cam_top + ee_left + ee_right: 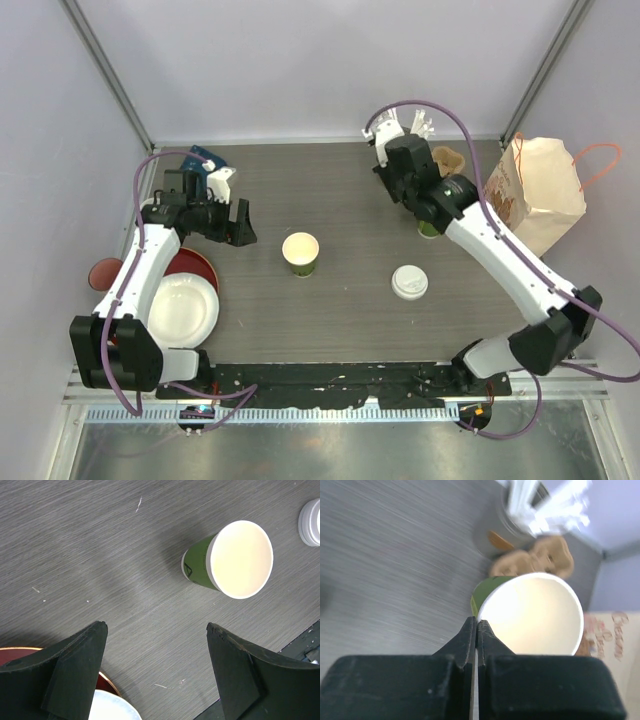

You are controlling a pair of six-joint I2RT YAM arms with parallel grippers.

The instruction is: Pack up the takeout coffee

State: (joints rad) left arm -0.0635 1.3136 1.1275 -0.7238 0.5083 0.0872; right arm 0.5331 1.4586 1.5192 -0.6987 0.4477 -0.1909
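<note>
We're seeing the left gripper (156,626) hanging wide open over the table (350,180), near the centre cup (235,560), which is standing upright mid-table. The white lid (409,282) is lying apart to its right. The right gripper (476,625) is pinching the rim of the second cup (530,615), jaws nearly touching, close beside the paper bag (540,190).

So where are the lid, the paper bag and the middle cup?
lid (409,282), top view, its centre.
paper bag (545,190), top view, its side panel.
middle cup (300,248), top view, its inner bottom.
</note>
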